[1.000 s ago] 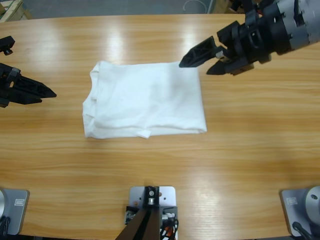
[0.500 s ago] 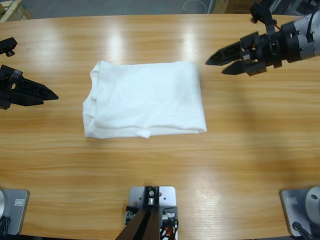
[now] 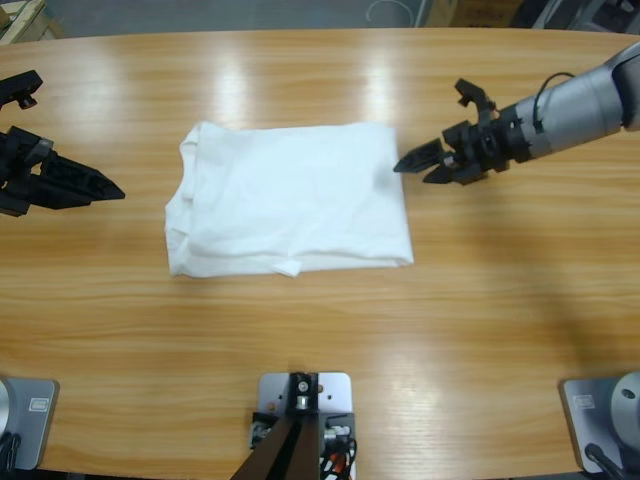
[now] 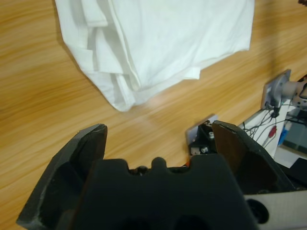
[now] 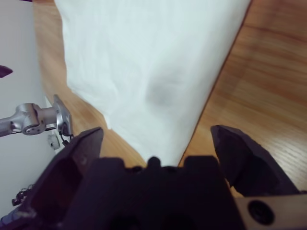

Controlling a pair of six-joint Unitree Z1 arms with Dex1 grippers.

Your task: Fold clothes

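The clothes are one white T-shirt (image 3: pixel 290 210), folded into a rough rectangle on the middle of the wooden table (image 3: pixel 320 340). Its layered, rumpled edges face left and its smooth fold faces right. My left gripper (image 3: pixel 108 188) stands open near the table's left edge, well apart from the shirt. In the left wrist view the shirt (image 4: pixel 158 38) lies ahead of the open left gripper (image 4: pixel 159 128). My right gripper (image 3: pixel 415 171) is open just off the shirt's upper right corner, holding nothing. Along the right wrist view the shirt's fold (image 5: pixel 144 72) fills the space before the right gripper (image 5: pixel 157 130).
Bare wood surrounds the shirt on all sides. The table's far edge (image 3: pixel 300 32) runs along the top of the high view. Cables and equipment (image 4: pixel 288 110) show beyond the table's edge in the left wrist view.
The right arm has dropped and swung back left, bringing its open gripper close to the shirt's right edge. The left gripper has edged slightly towards the shirt. The shirt has not moved.
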